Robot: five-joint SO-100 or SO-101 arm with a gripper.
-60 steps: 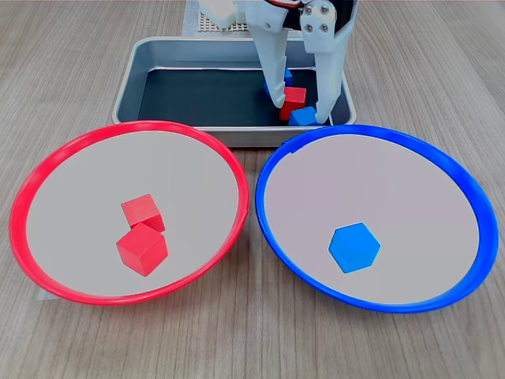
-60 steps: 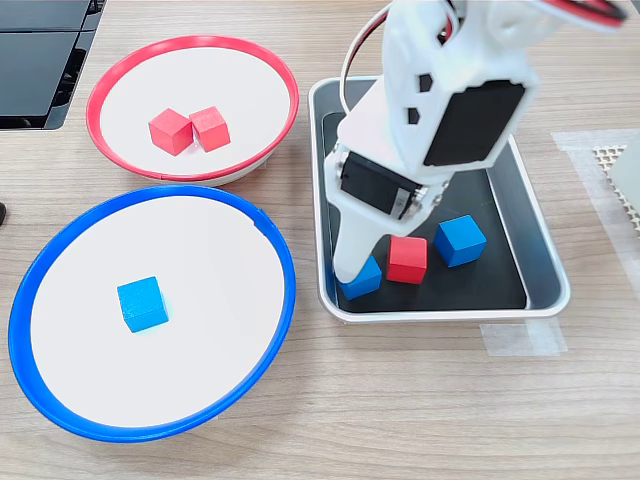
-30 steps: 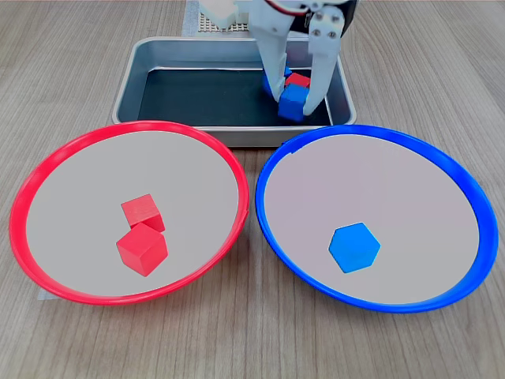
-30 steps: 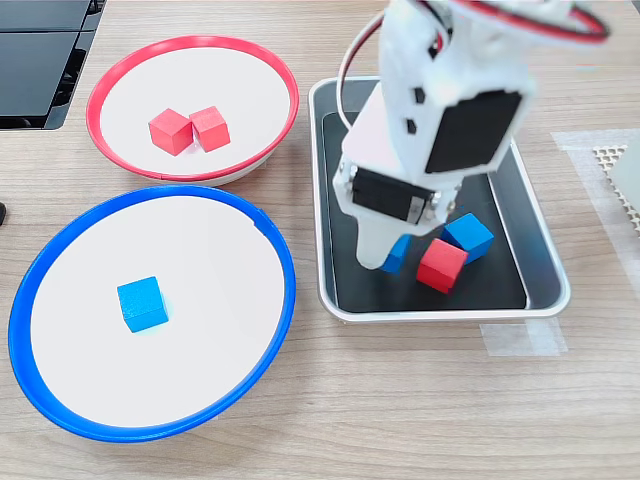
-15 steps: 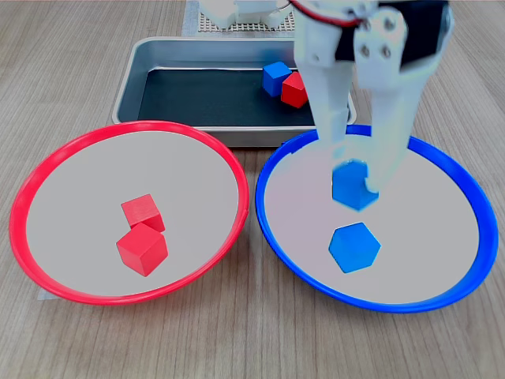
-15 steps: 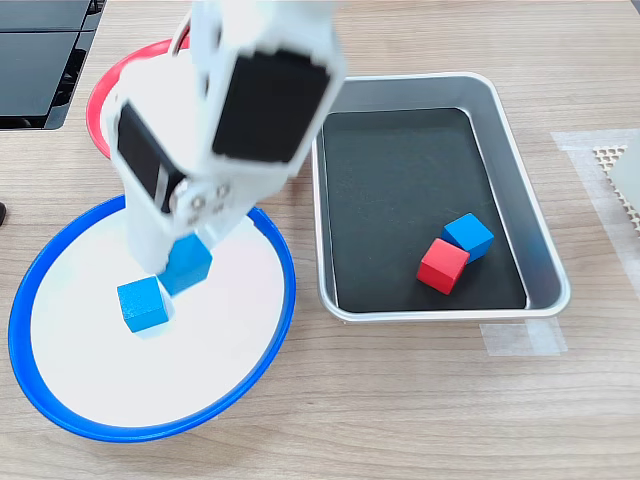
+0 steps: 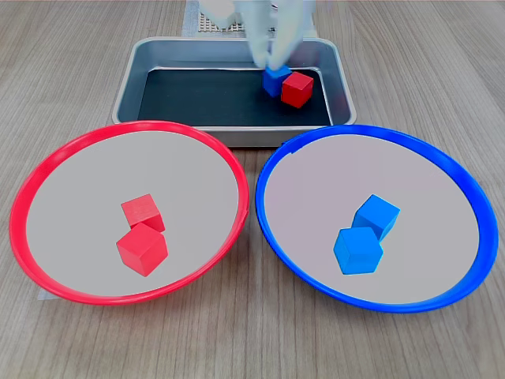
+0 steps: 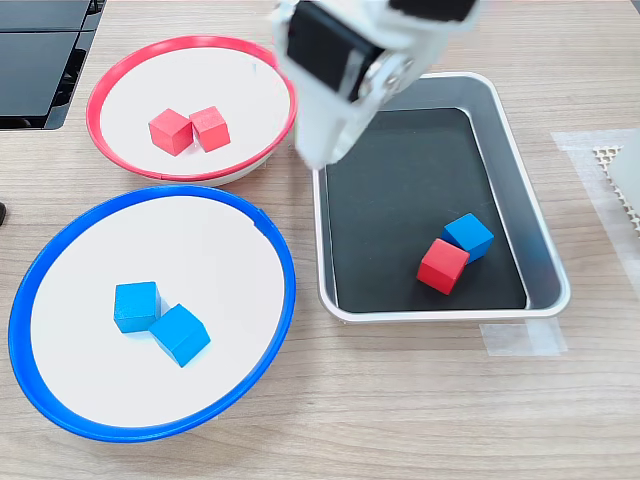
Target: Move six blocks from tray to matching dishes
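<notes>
The white gripper (image 8: 325, 150) hangs over the gap between the red-rimmed dish (image 8: 262, 150) and the tray (image 8: 545, 262) in the second exterior view, blurred; it carries nothing, and how far its jaws are parted cannot be told. In the first exterior view it is a pale blur (image 7: 272, 35) above the tray's far wall.

Blue-rimmed dish (image 7: 272, 197) — two blue cubes touching each other, one (image 7: 376, 215) slightly behind the other (image 7: 357, 251) in the first exterior view, both well apart from the gripper.

Red-rimmed dish — two red cubes (image 7: 142, 212) (image 7: 142, 249) side by side and touching.

Tray — one blue cube (image 8: 467, 237) and one red cube (image 8: 443, 265) in contact on the black floor, near the corner at the second exterior view's lower right; neither is touched by the gripper.

The dishes and tray rest on a wood-grain tabletop (image 7: 442, 63).
</notes>
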